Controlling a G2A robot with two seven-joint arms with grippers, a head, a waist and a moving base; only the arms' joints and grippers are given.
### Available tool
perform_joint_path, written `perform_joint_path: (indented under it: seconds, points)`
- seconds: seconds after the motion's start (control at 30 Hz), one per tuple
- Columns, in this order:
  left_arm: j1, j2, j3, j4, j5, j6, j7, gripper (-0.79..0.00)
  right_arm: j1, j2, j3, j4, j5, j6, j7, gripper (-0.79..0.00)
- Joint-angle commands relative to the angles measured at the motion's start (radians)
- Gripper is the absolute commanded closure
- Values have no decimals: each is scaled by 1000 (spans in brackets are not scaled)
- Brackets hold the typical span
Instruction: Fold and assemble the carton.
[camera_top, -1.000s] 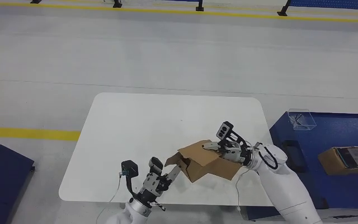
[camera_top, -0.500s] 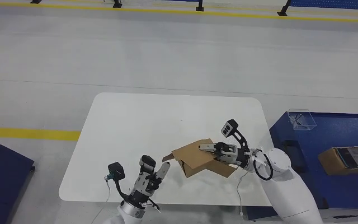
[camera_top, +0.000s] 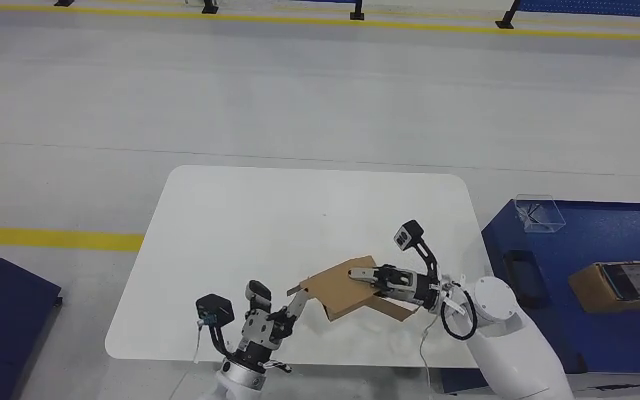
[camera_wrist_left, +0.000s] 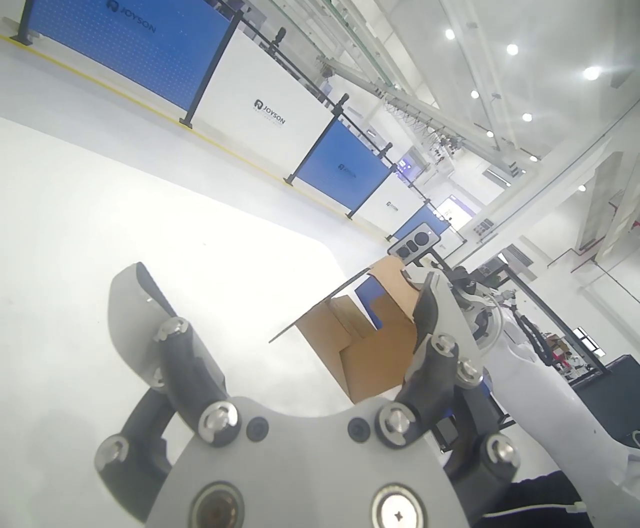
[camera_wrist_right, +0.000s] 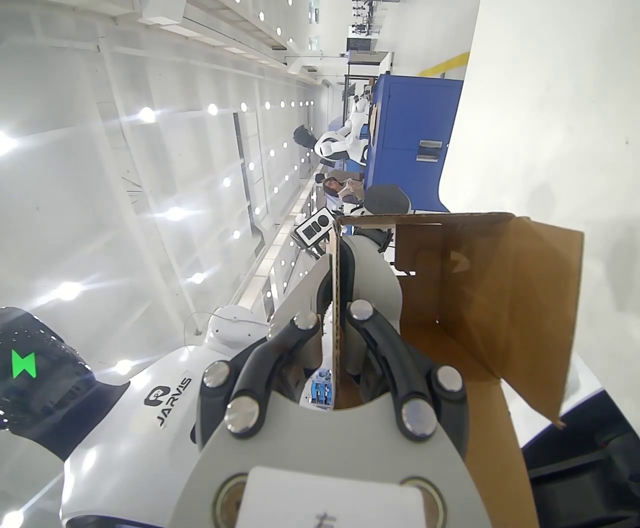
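Note:
A brown cardboard carton, partly folded with flaps open, tilts over the white table near its front right. My right gripper is shut on one carton wall; in the right wrist view the wall's edge runs between the closed fingers of the gripper, with an open flap beyond. My left gripper stands open near the table's front edge, its right finger right at the carton's left end. In the left wrist view the carton lies beyond the spread left gripper.
A blue cabinet stands beside the table's right edge with a clear plastic box and a brown box on it. Another blue unit sits off the table's left side. The table's left and far parts are bare.
My left gripper has shifted a little to the left. The right gripper has carried the carton lower and a little left, tilting it flatter.

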Motion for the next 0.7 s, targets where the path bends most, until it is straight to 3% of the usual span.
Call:
perform_joint_path:
  seconds: [0.0, 0.67]
  points:
    - [-6, -1, 5, 7, 13, 17, -13, -785, -3, 0, 2, -3, 1, -1, 0, 0]
    - [-49, -16, 65, 71, 23, 13, -48, -785, -2, 0, -18, 5, 55, 51, 56, 0]
